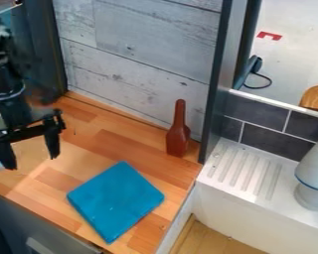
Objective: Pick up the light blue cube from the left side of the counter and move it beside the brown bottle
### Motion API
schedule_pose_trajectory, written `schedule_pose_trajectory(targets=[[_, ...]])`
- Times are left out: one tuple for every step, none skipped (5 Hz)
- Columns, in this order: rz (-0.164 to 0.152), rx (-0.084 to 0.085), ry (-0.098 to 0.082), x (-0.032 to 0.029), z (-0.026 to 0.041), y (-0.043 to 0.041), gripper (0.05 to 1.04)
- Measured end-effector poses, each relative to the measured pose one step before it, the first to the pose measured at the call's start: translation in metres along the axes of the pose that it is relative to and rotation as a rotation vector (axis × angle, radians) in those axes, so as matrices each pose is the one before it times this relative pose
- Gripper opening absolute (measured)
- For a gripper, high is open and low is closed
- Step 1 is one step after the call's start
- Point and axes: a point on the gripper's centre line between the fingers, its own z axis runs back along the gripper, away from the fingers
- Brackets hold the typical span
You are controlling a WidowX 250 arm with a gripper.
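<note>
Blue cloth (115, 201), ungrasped: being borne by table (99, 131), in front of brown bottle (178, 138). Tool (32, 161): being held wide open, empty, well left of bottle; pre-grasp stage apparently being shown, alignment being called for.

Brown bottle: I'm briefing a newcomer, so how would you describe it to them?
On the wooden counter, look toward the grey plank wall. The brown bottle stands near its foot, beside the dark post. It is upright and slim-necked, unlike the flat blue cloth.

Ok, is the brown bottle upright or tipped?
Upright: the brown bottle stands on its wide base, neck pointing up in front of the plank wall.
</note>
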Motion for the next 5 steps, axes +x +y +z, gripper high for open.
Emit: schedule_pose_trajectory(targets=[[-0.016, -0.0379, -0.0444, 0.01495, -0.00567, -0.00143, 1.0], [-0.0061, -0.023, -0.0468, 0.01567, -0.00911, -0.00474, 1.0], [-0.021, -0.0125, -0.0272, 0.01255, -0.01067, -0.00417, 1.0], [0.011, 0.0009, -0.0257, 0.01069, -0.0044, 0.00377, 1.0], [0.0133, 0.0243, -0.0019, 0.00963, -0.00631, 0.01108, 1.0]])
